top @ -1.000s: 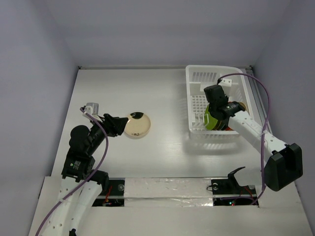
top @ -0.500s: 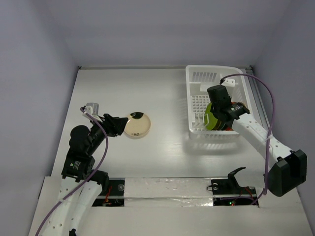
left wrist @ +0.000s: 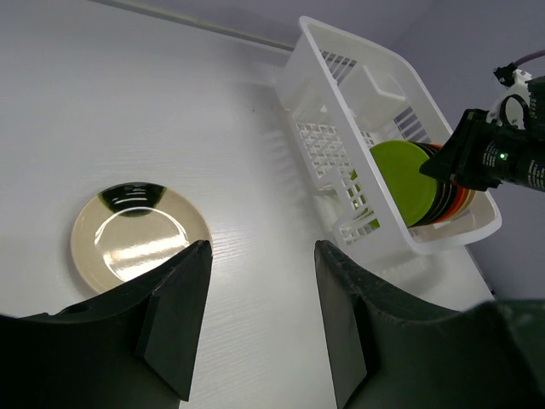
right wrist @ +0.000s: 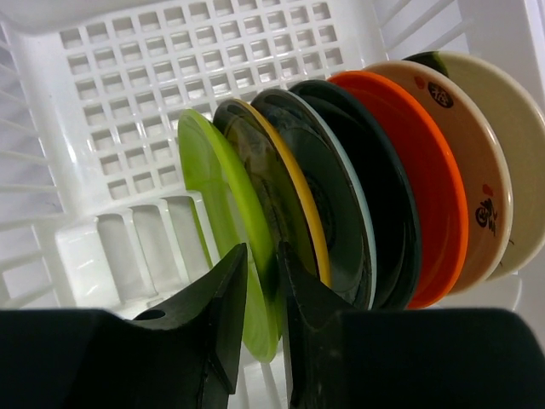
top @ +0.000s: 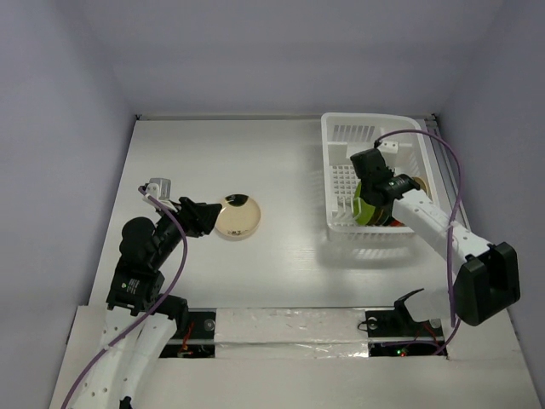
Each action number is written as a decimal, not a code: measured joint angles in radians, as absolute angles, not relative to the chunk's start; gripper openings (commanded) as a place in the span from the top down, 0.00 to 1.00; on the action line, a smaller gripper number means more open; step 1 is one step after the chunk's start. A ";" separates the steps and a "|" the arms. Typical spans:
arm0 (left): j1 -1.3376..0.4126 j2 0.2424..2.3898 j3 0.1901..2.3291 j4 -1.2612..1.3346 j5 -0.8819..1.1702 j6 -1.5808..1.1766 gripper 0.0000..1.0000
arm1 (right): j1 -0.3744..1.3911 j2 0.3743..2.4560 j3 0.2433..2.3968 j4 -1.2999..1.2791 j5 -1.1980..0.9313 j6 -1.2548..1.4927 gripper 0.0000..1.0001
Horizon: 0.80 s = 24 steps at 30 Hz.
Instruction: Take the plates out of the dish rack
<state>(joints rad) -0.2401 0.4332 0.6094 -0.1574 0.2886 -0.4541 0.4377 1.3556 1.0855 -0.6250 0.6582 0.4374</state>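
The white dish rack (top: pixel 329 175) (left wrist: pixel 317 36) (right wrist: pixel 128 77) stands at the back right. Several plates stand on edge in it: lime green (right wrist: pixel 213 183) (top: pixel 364 210) (left wrist: pixel 405 175) at the left, then dark ones, an orange one (right wrist: pixel 421 196) and a cream patterned one (right wrist: pixel 490 162). My right gripper (right wrist: pixel 260 250) (top: pixel 368 192) is down in the rack, open, with one finger on each side of the lime green plate's rim and little slack. A cream plate (top: pixel 238 216) (left wrist: pixel 136 234) lies flat on the table. My left gripper (left wrist: pixel 262 247) (top: pixel 204 218) hovers open beside it, holding nothing.
A small white camera sits on my right wrist. Grey walls close in the table (top: pixel 281 170) on three sides. A purple cable (top: pixel 451 162) loops over the rack's right side.
The right wrist has shifted slightly within the rack, over the plates, and its elbow has swung. The left arm and the cream plate have not moved.
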 measured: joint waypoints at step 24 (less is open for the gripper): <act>-0.240 0.417 0.609 -0.154 0.297 -0.454 0.52 | 0.449 1.534 1.316 -0.873 0.727 0.308 1.00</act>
<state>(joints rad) -0.2401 0.4168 0.6094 -0.1543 0.2974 -0.4541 0.4492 1.5341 1.3163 -0.8734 0.7269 0.3084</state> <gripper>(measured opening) 0.483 0.125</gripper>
